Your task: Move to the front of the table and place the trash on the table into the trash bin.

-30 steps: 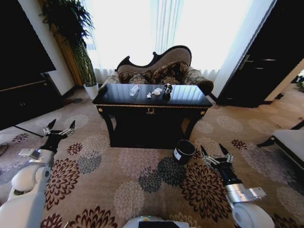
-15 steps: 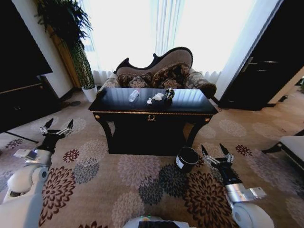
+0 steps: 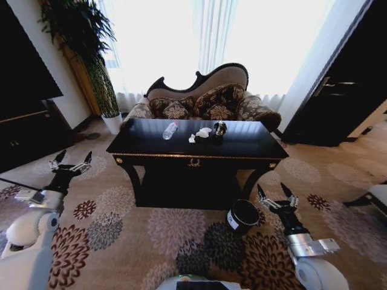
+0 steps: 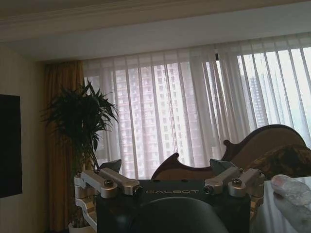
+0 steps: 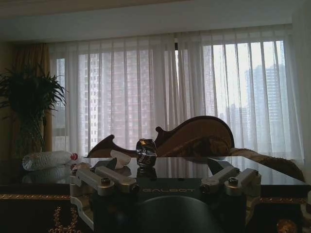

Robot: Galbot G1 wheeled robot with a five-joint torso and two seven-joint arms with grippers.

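Now, by item:
Table [image 3: 181, 151]: glossy black top, gold edge trim, curved legs, centre of the frame.
Trash [image 3: 204, 132]: wrinkly white paper wads beside a dark shiny lump [image 3: 219, 128], upper middle of the tabletop.
Bottle [image 3: 170, 130]: clear plastic, lying left of the wads.
Trash bin [image 3: 243, 215]: small black cylinder, white label, lower right, on the flowered carpet [image 3: 121, 211].
Left gripper [image 3: 70, 165]: fingers spread, empty, lower left.
Right gripper [image 3: 276, 199]: fingers spread, empty, just right of the bin.

Trash [image 3: 204, 133] on table [image 3: 151, 147]; bin [image 3: 243, 215] before it.
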